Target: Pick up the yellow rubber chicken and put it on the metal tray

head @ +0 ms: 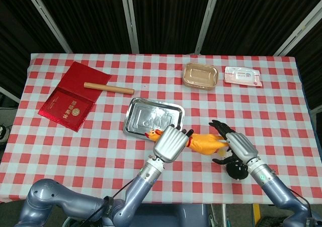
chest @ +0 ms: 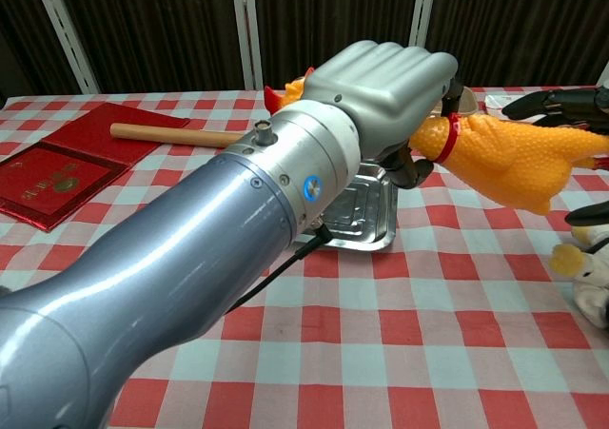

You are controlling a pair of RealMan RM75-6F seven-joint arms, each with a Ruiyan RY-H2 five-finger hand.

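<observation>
The yellow rubber chicken [head: 205, 142] [chest: 504, 153] hangs well above the checkered cloth, its red-combed head toward the metal tray [head: 138, 119] [chest: 366, 222]. My left hand [head: 171, 142] [chest: 385, 87] grips it around the neck, at the tray's near right corner. At the chicken's tail end my right hand [head: 235, 147] has its dark fingers [chest: 557, 103] spread and apart from the body, holding nothing. The tray has nothing in it.
A red booklet [head: 68, 106] lies at the far left, with a wooden stick [head: 108, 88] beside it. A brown plastic container [head: 200, 75] and a white packet [head: 243, 76] sit at the back right.
</observation>
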